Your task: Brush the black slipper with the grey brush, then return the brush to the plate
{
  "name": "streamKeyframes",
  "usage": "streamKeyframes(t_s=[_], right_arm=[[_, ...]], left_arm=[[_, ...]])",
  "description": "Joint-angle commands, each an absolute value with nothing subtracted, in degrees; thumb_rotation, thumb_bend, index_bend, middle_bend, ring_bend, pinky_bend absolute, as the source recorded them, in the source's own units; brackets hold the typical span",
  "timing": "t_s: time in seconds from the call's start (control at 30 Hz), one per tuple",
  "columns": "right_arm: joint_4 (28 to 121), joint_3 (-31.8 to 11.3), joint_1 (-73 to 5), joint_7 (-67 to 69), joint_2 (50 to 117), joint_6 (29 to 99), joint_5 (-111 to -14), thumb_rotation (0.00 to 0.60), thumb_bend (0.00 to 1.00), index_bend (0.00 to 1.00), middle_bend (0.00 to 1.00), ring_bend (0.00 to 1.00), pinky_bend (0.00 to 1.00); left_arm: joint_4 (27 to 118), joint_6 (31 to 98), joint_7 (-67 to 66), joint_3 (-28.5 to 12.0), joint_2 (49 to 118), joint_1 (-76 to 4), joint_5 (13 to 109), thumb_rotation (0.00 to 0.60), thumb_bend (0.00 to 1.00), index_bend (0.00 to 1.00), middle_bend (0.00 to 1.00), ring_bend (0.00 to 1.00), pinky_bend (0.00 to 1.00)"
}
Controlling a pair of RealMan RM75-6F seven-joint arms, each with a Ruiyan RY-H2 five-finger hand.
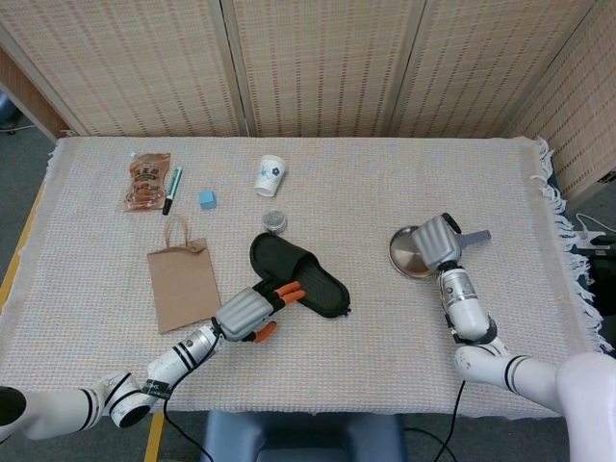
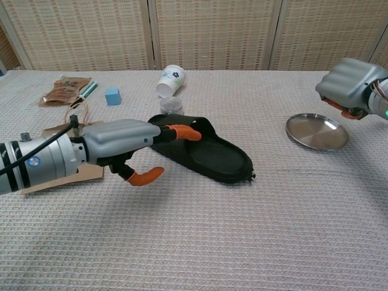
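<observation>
Right hand (image 1: 439,242) closed around the grey brush (image 1: 473,237), handle poking out toward 3 o'clock in the head view; raised just at the 3 o'clock edge of the plate (image 1: 411,255), the silver dish bare beneath it in the chest view (image 2: 316,131). Left hand (image 2: 124,139) spread, holding nothing, orange fingertips (image 2: 183,133) laid on the strap end of the black slipper (image 2: 209,153), thumb curled below and apart from it. Slipper lying flat near the table's middle, at 9 o'clock of the plate and well apart from it. At 12 o'clock of the slipper, a small round tin (image 1: 274,221), then a tipped paper cup (image 1: 269,176). At 9 o'clock, a brown paper bag (image 1: 182,283); farther toward 10 o'clock, a blue cube (image 1: 206,198), a marker (image 1: 171,190) and a snack packet (image 1: 146,180).
</observation>
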State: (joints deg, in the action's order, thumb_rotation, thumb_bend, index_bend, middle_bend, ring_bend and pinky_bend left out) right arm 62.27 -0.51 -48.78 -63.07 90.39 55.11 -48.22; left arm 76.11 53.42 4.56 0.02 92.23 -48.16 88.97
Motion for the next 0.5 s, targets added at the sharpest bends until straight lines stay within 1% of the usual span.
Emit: streamKeyframes(t_s=[0.03,0.23,0.33,0.43,0.5], right_arm=[[55.32,0.01,-47.76,-59.37,95.66,52.79,-50.31,0.600,0.33,0.83,0.58,0.58,0.61],[48.24,-1.10,-47.60,-57.01,100.03,50.82,-51.72,0.600,0.33,0.80,0.58,0.58,0.61],[46.37,-1.69,-47.61,-55.89,101.35,50.16,-52.76,0.600,0.32,0.73,0.58,0.58,0.61],[45.71,-2.01,-47.50,-54.40,101.83,50.05,-54.15,0.600,0.32,0.62,0.54,0.54,0.61],[45.51,-2.28,-47.34,-53.70,101.89,49.98,-54.89,0.600,0.32,0.49,0.46,0.49,0.61]], left_arm=[[75.55,53.49,4.97,0.36,92.41,-47.94,89.27,0.600,0.59,0.00,0.00,0.00,0.07],[74.36,53.84,6.23,0.72,92.59,-47.65,89.92,0.600,0.59,0.00,0.00,0.00,0.07],[73.79,53.95,6.88,0.92,92.58,-47.54,90.26,0.600,0.59,0.00,0.00,0.00,0.07],[73.59,54.06,7.17,0.97,92.49,-47.45,90.41,0.600,0.59,0.00,0.00,0.00,0.07],[73.60,54.08,7.26,0.95,92.39,-47.40,90.41,0.600,0.59,0.00,0.00,0.00,0.07]])
